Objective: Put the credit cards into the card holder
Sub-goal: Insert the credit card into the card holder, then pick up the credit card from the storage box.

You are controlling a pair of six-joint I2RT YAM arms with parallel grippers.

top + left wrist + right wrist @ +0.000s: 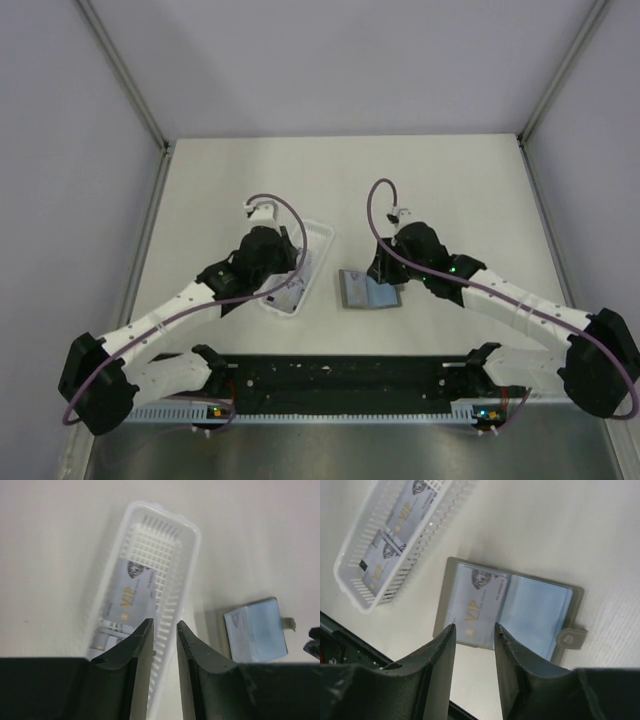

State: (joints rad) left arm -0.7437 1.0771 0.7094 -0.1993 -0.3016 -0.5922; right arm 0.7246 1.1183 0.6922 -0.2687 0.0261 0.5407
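The white slotted tray (400, 580) and the open card holder (365, 291) are set near the middle of the table (450, 180), close together but not touching, the tray at 9 o'clock of the holder. Bare tabletop is left toward 12 o'clock and 3 o'clock, while the black base rail (340, 375) borders it at 6 o'clock.

Several credit cards (479, 602) are seen: one tucked into the holder's left pocket and the others lying partly overlapped in the tray. One tray and one holder are seen. The cards are pale silvery with gold "VIP" lettering. The holder is grey-edged with bluish clear pockets, and a snap tab juts out at 4 o'clock in the right wrist view.

The left gripper (163, 632) is held over the tray's long wall, fingers slightly spread, nothing pinched. The right gripper (474, 632) is poised above the pocketed card, fingers parted and empty.
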